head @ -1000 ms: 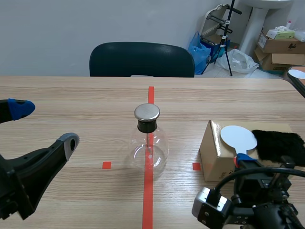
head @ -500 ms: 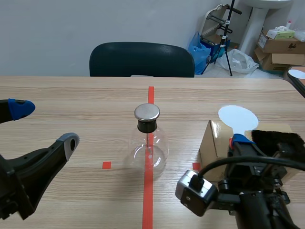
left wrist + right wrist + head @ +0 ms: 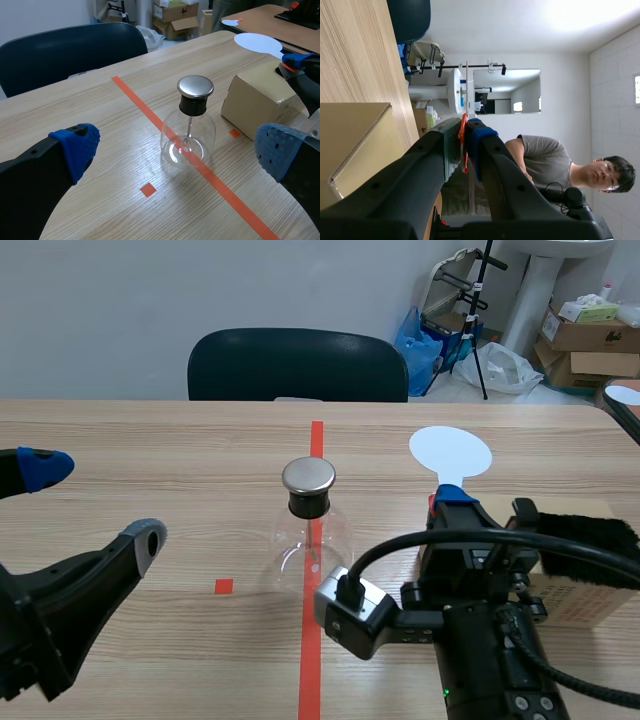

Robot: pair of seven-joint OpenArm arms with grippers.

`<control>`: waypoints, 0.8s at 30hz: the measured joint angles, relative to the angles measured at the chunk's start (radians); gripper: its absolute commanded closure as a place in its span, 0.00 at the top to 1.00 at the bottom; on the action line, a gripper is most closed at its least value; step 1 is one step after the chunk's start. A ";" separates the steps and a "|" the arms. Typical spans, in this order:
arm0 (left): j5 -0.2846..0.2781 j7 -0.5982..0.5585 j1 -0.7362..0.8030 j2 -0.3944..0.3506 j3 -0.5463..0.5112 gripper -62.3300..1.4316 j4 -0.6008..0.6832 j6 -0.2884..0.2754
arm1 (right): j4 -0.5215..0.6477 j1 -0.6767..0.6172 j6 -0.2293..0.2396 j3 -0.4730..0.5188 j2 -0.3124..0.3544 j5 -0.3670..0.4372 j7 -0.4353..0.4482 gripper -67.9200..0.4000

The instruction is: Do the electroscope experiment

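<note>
Scene view: bulbous glass flask, white disc

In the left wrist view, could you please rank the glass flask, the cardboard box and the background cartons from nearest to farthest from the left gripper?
1. Glass flask, just ahead of the open left gripper, between its fingers.
2. Cardboard box, on the table beyond the flask.
3. Cartons, well past the table.

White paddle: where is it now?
Scene view: the white paddle is clamped in the right claw, above the table, right of the glass flask.
</note>
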 measured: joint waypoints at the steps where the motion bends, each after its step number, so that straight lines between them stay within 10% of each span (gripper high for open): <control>1: 0.000 0.000 0.000 0.000 0.000 1.00 0.000 0.000 | 0.000 0.008 0.000 -0.010 0.003 0.000 -0.004 0.02; 24: 0.000 0.000 0.000 0.000 0.000 1.00 0.000 0.000 | -0.045 0.095 0.018 -0.064 0.066 0.000 0.062 0.02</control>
